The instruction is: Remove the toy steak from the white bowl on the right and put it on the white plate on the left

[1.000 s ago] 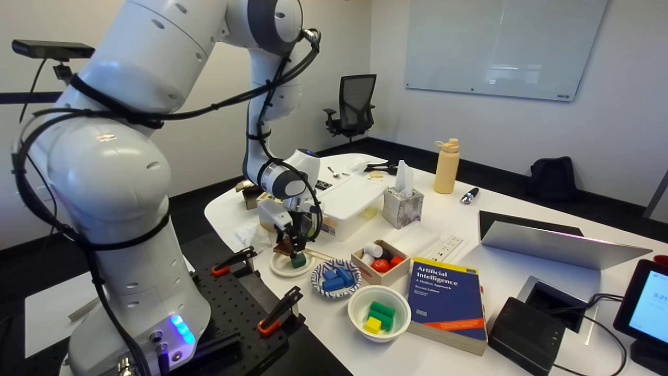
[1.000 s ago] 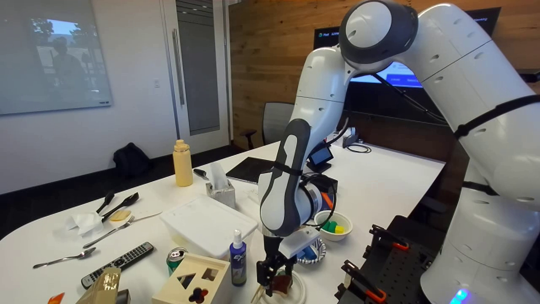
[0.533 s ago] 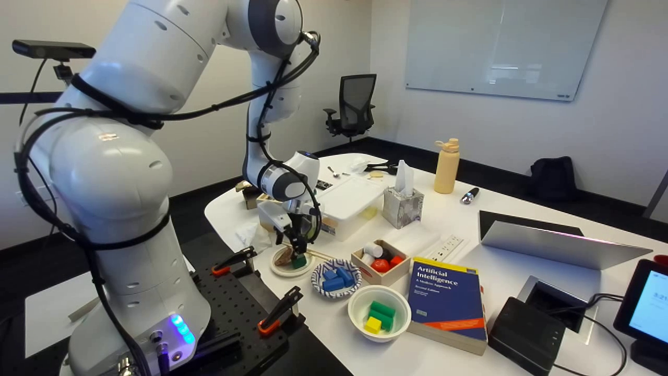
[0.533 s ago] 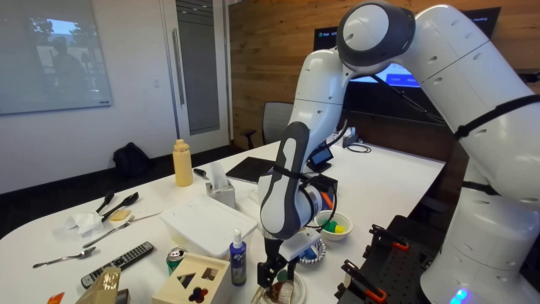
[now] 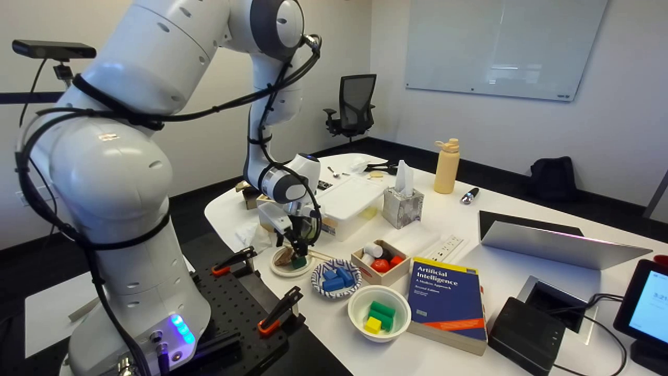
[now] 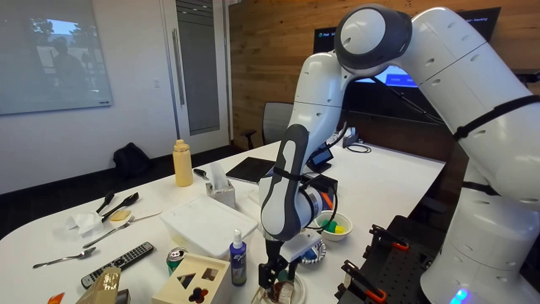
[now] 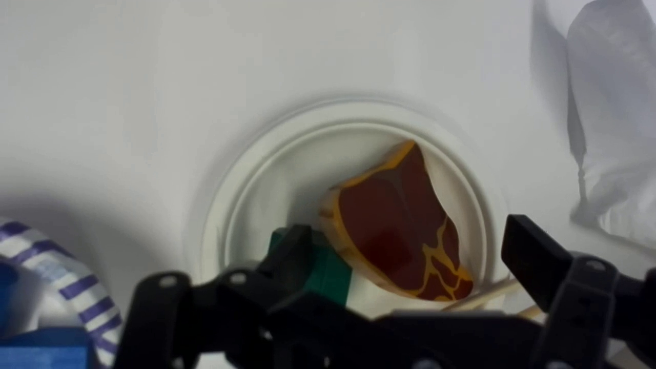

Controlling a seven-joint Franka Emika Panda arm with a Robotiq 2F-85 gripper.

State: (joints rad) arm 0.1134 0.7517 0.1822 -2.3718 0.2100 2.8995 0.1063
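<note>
Toy steak (image 7: 394,220) on the white plate (image 7: 353,111), below the pincer (image 7: 412,248): placing looks done.
Near it, under 1 tip, lies 1 green block (image 7: 328,271). The pincer is released, spread wide around nothing gripped; the white bowl (image 5: 361,306), well apart from it, shows no steak. Probably only withdrawing is left.

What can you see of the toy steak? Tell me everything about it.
The toy steak is thick and roughly triangular: smooth dark red-brown face, orange-yellow edging, branching veins at one narrow end, a paler side. It looks hard, perhaps painted wood. It rests on the white plate, its face showing in the wrist view, beside a green block; whether those touch isn't clear. The open gripper straddles it without holding it.
</note>
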